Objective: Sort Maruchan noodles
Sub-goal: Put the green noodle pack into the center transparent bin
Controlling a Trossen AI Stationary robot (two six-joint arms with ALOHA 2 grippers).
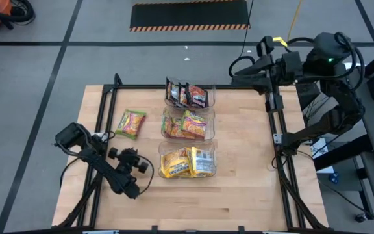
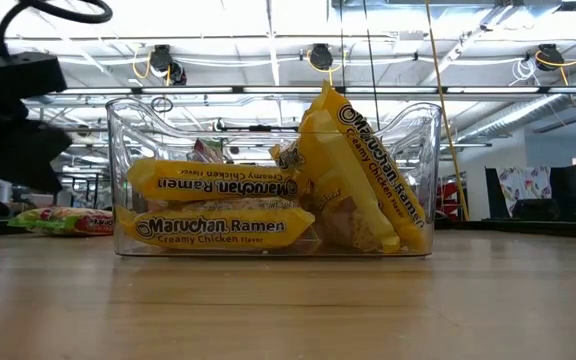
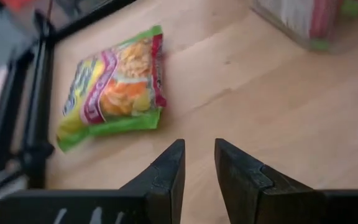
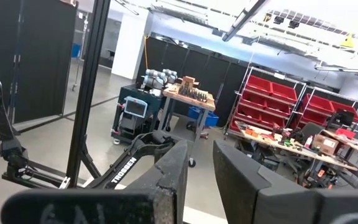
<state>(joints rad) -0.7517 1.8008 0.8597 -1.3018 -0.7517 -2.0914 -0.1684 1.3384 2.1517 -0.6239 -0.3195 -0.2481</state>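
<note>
Where bare, wood beside green-yellow packet (image 1: 130, 123)

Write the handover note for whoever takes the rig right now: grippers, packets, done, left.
Left gripper: empty, fingers a narrow gap apart, aimed at the loose green-yellow packet on the table left of the bins.
Right gripper: empty, parked off the table's far right corner, facing the room.
Done: dark packets in the far bin, green-yellow packets in the middle bin, yellow packets in the near bin.
Left: the loose packet, likely for the middle bin.
</note>
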